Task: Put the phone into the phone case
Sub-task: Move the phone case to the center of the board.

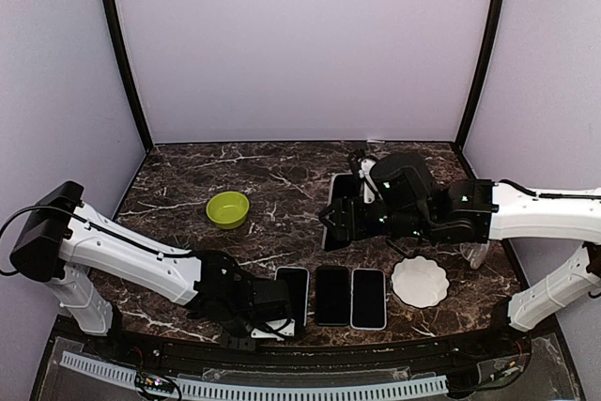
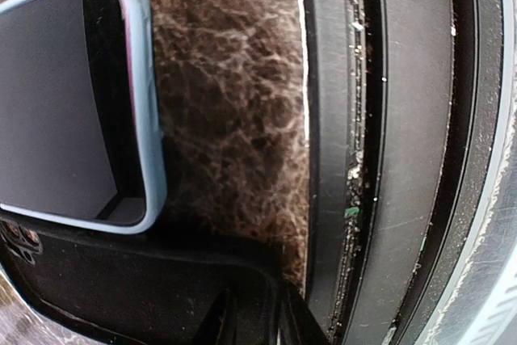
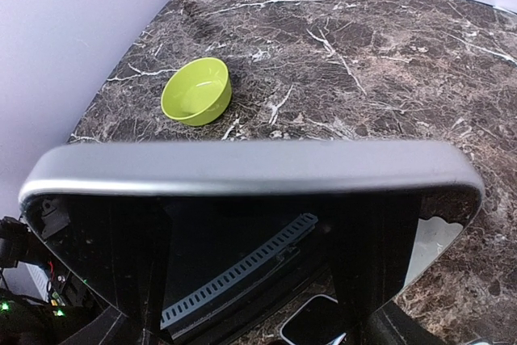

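Clamped between the fingers of the right gripper (image 1: 340, 216): silver-edged phone (image 1: 340, 196), held clear of the marble table (image 1: 282, 171), right of centre, up on edge and tilted. From the right wrist, same phone (image 3: 242, 240) filling the lower half, silver rim on top, dark glass mirroring the rig, fingers mostly hidden behind it. Down at the near edge, left of centre: left gripper (image 1: 268, 312), at the edge of the black phone case, beside a light-blue-edged phone. Finger spread unreadable there, both from above and from the wrist. From the left wrist, light-blue-edged phone flat on the marble, blue rim around a dark screen, black edge strip (image 2: 388, 151) of the table running alongside, the black phone case, with camera holes, crossing the bottom of the frame. Phone and phone case well apart, case nearer and further left. Just right of the light-blue-edged phone, side by side in a row: black phone-shaped slab (image 1: 331, 295), then white-edged slab (image 1: 368, 298), phone or case, cannot tell. Right of the row, near it: white scalloped dish (image 1: 420, 281). Further back, left of centre: green bowl (image 1: 227, 209), upright, standing alone, also seen from the right wrist (image 3: 196, 90) beyond the phone's rim.
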You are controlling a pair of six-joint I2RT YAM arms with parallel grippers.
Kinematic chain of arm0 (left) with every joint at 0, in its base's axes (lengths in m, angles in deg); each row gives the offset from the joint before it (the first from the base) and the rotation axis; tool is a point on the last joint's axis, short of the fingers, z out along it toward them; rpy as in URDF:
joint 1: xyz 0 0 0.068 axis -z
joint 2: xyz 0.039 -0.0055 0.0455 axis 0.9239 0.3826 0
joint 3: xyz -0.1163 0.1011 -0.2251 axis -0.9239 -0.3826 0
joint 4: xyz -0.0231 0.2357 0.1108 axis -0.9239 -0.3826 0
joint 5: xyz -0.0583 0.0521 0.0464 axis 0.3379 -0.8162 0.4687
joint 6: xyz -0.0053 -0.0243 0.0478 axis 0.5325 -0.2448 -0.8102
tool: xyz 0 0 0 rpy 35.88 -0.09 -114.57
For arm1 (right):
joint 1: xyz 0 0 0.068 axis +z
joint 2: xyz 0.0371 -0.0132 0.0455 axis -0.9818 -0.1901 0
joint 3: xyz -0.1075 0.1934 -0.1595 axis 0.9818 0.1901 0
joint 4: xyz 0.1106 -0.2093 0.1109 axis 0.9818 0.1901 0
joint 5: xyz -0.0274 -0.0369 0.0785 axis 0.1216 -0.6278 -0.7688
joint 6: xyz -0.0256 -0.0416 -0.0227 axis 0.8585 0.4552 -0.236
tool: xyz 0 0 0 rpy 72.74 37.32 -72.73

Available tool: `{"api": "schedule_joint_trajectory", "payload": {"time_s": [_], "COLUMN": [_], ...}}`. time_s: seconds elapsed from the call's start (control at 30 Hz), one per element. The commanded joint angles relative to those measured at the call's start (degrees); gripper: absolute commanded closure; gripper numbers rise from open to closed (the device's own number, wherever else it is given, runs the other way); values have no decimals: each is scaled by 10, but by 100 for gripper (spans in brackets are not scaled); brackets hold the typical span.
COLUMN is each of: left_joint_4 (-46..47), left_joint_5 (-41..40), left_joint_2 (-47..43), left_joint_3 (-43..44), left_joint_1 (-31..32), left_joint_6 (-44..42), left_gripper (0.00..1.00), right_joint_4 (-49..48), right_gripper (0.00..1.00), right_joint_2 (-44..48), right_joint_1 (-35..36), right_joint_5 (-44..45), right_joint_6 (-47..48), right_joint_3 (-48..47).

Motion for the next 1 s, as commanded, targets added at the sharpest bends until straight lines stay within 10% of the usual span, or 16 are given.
{"api": "schedule_joint_trajectory", "payload": {"time_s": [0.0,0.23,0.97], "left_joint_4": [19,33,107], "left_joint_5": [-36,-45,55], "left_joint_2": [13,10,48], "left_joint_3": [-12,-10,17], "left_joint_1": [-2,-38,-30], "left_joint_6": [-32,-33,-229], "left_gripper": [85,100,100], "right_joint_4": [-33,-28,-31], "right_gripper": [100,100,100], "right_joint_2": [-5,-15,14], "right_joint_1": [-4,-4,-5], "right_joint_5": [-5,-12,-18], "right_joint_6": [1,5,-7], "right_joint_3": [-9,-24,2]}}
